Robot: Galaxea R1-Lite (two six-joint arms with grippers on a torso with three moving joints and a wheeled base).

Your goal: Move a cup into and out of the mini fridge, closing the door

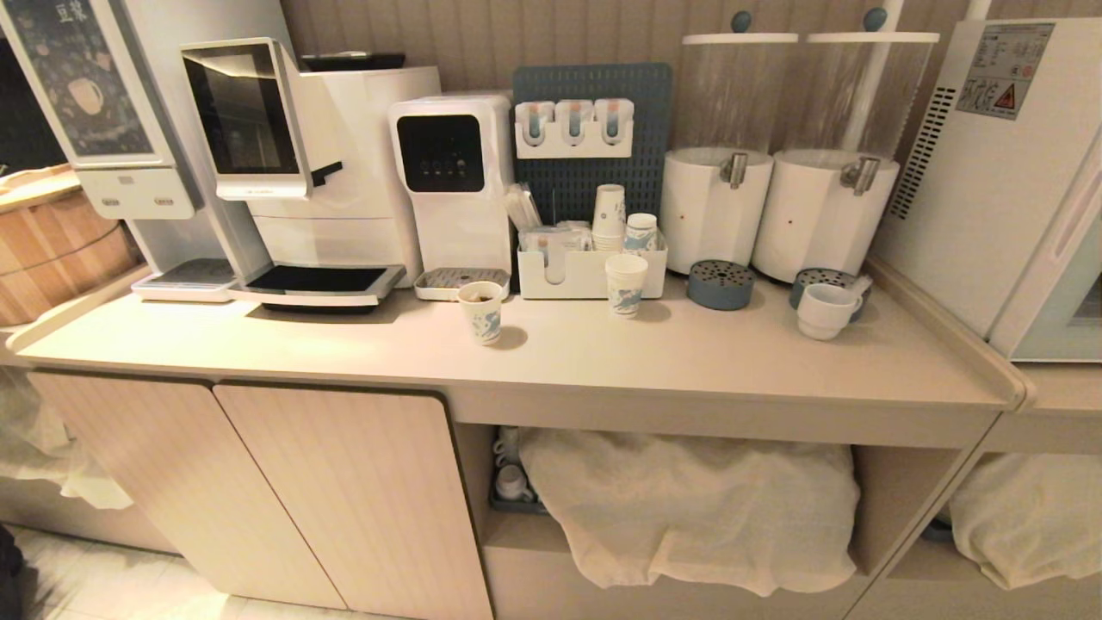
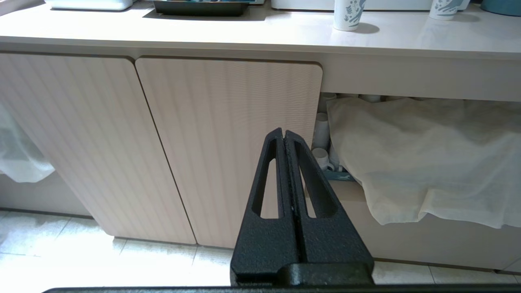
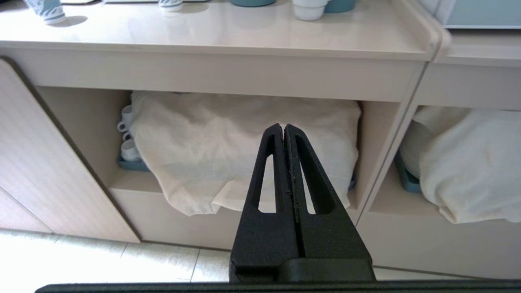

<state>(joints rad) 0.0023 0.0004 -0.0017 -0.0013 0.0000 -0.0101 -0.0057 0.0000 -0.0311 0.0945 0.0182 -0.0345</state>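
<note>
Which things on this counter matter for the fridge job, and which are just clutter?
Job: cup; fridge; its door, at the frame's edge.

Clutter: paper cups; coffee machine; water dispenser; two drink dispensers; cloth on the shelf below.

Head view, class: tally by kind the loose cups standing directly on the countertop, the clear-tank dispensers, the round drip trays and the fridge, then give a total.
White ceramic cup: 1
Loose paper cups: 2
Clear-tank dispensers: 2
Round blue-grey drip trays: 2
Mini fridge: 1
Total: 8
</note>
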